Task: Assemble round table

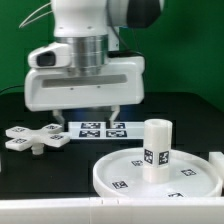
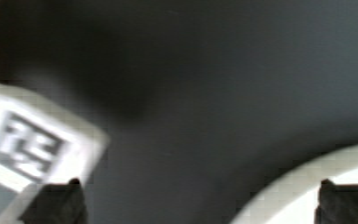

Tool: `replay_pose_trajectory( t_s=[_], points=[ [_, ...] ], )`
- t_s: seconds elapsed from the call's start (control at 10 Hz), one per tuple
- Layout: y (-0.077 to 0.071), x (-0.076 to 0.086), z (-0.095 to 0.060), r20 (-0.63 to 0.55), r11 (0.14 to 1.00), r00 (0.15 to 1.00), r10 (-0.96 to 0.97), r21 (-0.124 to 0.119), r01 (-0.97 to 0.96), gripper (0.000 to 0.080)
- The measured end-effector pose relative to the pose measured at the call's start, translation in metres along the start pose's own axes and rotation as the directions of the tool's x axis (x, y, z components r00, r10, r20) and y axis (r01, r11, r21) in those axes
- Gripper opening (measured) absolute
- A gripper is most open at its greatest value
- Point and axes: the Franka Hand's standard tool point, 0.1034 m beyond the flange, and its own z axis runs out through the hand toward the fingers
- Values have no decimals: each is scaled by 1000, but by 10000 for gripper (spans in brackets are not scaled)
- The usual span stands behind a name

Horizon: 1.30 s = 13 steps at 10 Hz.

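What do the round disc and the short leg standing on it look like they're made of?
Round disc: probably hard plastic, plain white, smooth matte, with a moulded raised rim. Leg: likely the same white plastic, smooth sides; its black-and-white tag looks like a printed sticker.

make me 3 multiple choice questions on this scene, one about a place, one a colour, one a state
1. Where does the cylinder leg stand?
A on the round disc
B on the marker board
C on the cross-shaped piece

2. What colour is the leg?
A red
B white
C blue

3. How is the tool?
A shut on the leg
B shut on the cross-shaped piece
C open and empty

Answers:
1 A, the leg stands upright inside the disc's rim.
2 B, its body is white and carries a black-and-white tag.
3 C, its jaws stand apart with nothing between them.
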Motion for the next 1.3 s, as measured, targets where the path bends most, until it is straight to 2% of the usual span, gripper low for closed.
replay_pose_trajectory(
  t_s=[0.2, 0.3, 0.6, 0.7, 0.8, 1.0, 1.1, 1.3],
  points=[
    [29, -3, -12, -20, 999, 999, -26, -19, 26, 649],
    [42, -6, -11, -34, 1000, 999, -18, -24, 17, 649],
    [42, -7, -10, -33, 1000, 999, -15, -23, 15, 649],
    [46, -9, -10, -31, 999, 998, -47, -26, 46, 649],
    [58, -14, -9, -28, 998, 998, -64, -31, 63, 649],
    [71, -24, -6, -50, 995, 995, -82, -55, 79, 649],
    [76, -31, -3, -47, 997, 997, -56, -49, 53, 649],
    [74, -29, -4, -46, 997, 997, -62, -48, 60, 649]
  ],
)
